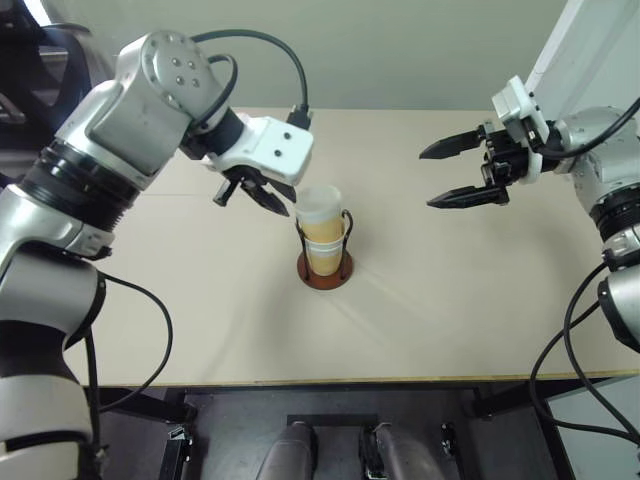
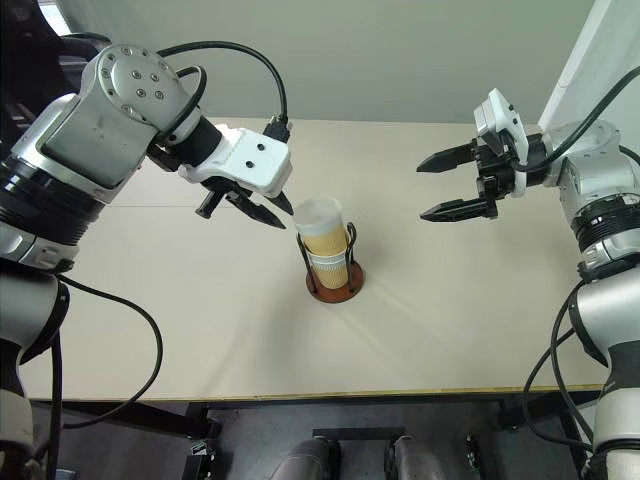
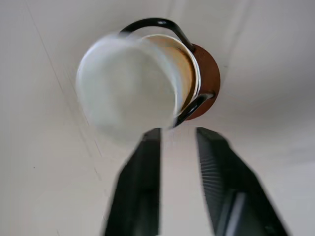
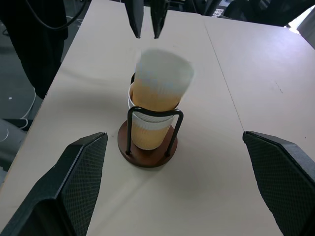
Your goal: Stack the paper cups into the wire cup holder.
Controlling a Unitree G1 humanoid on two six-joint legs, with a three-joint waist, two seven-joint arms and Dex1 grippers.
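1. Tabletop (image 1: 480, 300): the holder (image 1: 325, 270) stands near its middle, on a small round base. My biggest worry is the whole stack tipping onto the tabletop, because the load is tall and the base is narrow.
2. Left hand (image 1: 255, 192): it hangs just beside the top cup's rim, on the side away from the right hand. Its fingers (image 3: 142, 187) are parted and clear of the cup, gripping nothing. If I pull it away along the wrong line, a fingertip could clip the rim and drag the stack over.
3. Right hand (image 2: 445, 185): spread wide and empty, well apart from the holder. I see little risk unless I swing it in across the stack.
4. Cups (image 4: 157, 105): they sit nested inside the holder, between its wire loops. The top cup (image 4: 162, 78) rides high and looks tilted, and it is blurred, so I judge it may not be settled. It could seat crooked, jam on the cup below, or topple out over the loops.
5. Holder loops: they reach only partway up the stack, so the top cup gets little side support.
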